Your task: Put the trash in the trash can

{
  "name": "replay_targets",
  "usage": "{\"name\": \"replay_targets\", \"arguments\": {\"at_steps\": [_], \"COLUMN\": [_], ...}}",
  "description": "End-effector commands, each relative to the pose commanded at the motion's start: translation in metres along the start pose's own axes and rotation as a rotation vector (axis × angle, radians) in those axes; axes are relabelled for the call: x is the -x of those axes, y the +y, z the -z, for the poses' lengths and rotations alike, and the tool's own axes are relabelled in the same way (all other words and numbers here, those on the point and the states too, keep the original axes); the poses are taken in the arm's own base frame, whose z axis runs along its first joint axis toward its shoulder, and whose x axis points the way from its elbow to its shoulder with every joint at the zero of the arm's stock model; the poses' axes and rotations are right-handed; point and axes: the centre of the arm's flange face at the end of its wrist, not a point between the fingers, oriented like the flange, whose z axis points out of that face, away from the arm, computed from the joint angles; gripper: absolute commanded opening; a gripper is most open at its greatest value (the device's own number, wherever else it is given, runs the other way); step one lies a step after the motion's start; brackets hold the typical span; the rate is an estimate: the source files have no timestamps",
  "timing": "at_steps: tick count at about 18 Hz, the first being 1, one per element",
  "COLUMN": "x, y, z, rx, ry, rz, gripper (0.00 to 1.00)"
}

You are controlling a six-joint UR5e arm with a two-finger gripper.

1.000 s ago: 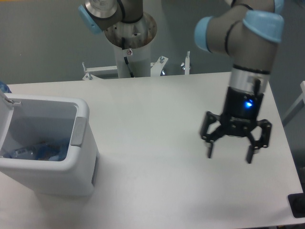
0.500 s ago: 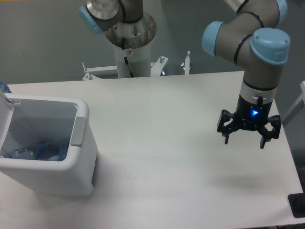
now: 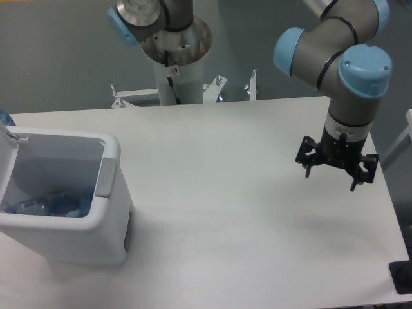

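- Since its lid is swung open at the left, the bin (image 3: pixel 77 212) at the tabletop's front-left corner shows its inside: clear crumpled plastic with blue bits lies on the bottom, which reads as the trash (image 3: pixel 51 203) already dropped in. Which piece is which cannot be told.
- On the bin's right rim sits a grey tab (image 3: pixel 106 177), turned toward the middle of the table (image 3: pixel 212 193).
- Farther back, near the right edge and well apart from the bin, the gripper (image 3: pixel 336 174) hangs above the tabletop, pointing down, fingers spread wide and holding nothing.
- Nothing lies under or beside it, so the empty spread claw fits an arm with no load; judged from this, the task looks done or nearly so.
- Beyond the far edge stands the arm's base column (image 3: pixel 175 64).
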Motion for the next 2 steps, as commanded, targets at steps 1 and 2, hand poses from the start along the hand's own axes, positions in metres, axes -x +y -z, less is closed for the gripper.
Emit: {"name": "replay_targets", "arguments": {"at_steps": [1,2], "x": [0.0,-0.0003], "y": [0.0002,0.0004], "z": [-0.0012,-0.0019], "rx": [0.003,0.003], "ry": [0.002,0.004], "rz": [0.0,0.002], "gripper": [1.0,1.0]}}
